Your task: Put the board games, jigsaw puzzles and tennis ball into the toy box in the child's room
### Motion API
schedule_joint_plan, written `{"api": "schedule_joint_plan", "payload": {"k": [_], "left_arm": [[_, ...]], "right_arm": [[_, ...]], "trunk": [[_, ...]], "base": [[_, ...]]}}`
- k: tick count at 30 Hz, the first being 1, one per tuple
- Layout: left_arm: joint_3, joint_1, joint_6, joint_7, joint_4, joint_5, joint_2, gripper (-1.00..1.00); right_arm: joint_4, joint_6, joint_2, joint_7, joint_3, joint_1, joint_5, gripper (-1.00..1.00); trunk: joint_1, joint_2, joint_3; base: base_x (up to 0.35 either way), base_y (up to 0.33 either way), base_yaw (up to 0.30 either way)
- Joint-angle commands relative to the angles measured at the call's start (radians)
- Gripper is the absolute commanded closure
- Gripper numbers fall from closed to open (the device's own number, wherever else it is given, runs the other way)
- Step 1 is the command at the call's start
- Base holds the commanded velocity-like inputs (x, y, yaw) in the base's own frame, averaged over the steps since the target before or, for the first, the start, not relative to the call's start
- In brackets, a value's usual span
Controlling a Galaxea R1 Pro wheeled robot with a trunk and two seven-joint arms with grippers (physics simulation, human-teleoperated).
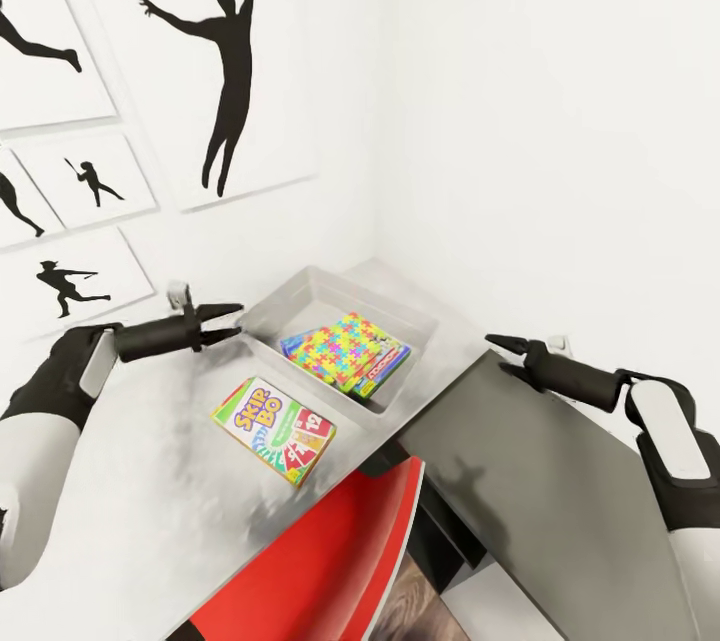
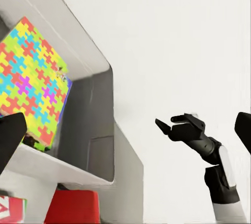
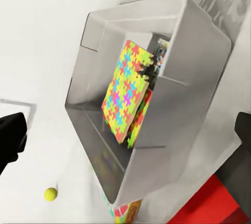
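Grey tray [image 1: 300,293] at frame centre holds puzzles [image 1: 345,351]; Skip-Bo box [image 1: 274,429] lies just outside on the desk [image 1: 120,511]. Left gripper [image 1: 232,319] and right gripper [image 1: 494,341] both gape empty. Ball [image 3: 50,194], probably nearby, could roll if nudged.

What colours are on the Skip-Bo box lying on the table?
The Skip-Bo box is green, yellow, red and white; clearest in the head view.

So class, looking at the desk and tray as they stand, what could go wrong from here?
The Skip-Bo box lies near the table front edge; a clumsy push by the open left gripper might slide it off. The tennis ball sits loose on the table and could roll. The toy box already holds a puzzle stack, so the box may land tilted.
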Motion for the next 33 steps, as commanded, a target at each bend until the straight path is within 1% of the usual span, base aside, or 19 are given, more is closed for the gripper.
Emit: {"api": "schedule_joint_plan", "payload": {"k": [1,2,4,8,12,16,23,33], "left_arm": [[0.0,0.012,0.004,-0.08,0.0,-0.005,0.028,-1.0],[-0.002,0.018,0.002,-0.121,0.0,-0.008,0.041,-1.0],[-0.004,0.028,-0.001,-0.165,0.0,-0.011,0.055,-1.0],[-0.005,0.045,-0.004,-0.192,0.0,-0.013,0.064,-1.0],[-0.007,0.048,-0.006,-0.194,0.0,-0.013,0.064,-1.0],[-0.008,0.049,-0.007,-0.194,0.0,-0.013,0.064,-1.0],[-0.008,0.059,-0.008,-0.193,0.0,-0.013,0.063,-1.0],[-0.008,0.063,-0.011,-0.193,0.0,-0.013,0.063,-1.0]], "right_arm": [[-0.026,0.004,-0.001,0.023,-0.002,0.02,0.012,-1.0],[-0.043,0.004,-0.002,0.027,-0.002,0.029,0.012,-1.0],[-0.062,0.004,-0.002,0.032,-0.001,0.04,0.013,-1.0],[-0.072,0.004,0.0,0.035,-0.001,0.047,0.014,-1.0],[-0.073,0.004,0.0,0.035,-0.001,0.047,0.015,-1.0],[-0.072,0.004,0.001,0.035,0.0,0.048,0.018,-1.0],[-0.073,0.004,0.008,0.035,0.001,0.048,0.019,-1.0],[-0.071,0.004,0.012,0.032,0.006,0.051,0.019,-1.0]], "trunk": [[0.001,-0.002,-0.001],[0.001,-0.002,0.001],[0.001,-0.002,0.004],[0.001,-0.002,0.01],[0.001,-0.002,0.016],[0.001,-0.002,0.023],[0.001,-0.002,0.034],[0.001,-0.002,0.05]], "base": [[-0.04,0.006,0.0],[-0.105,0.043,0.0],[-0.183,0.097,0.0],[-0.145,0.085,0.0],[-0.037,0.019,0.0],[-0.156,0.109,0.0],[-0.247,0.156,0.002],[-0.266,0.019,0.066]]}}
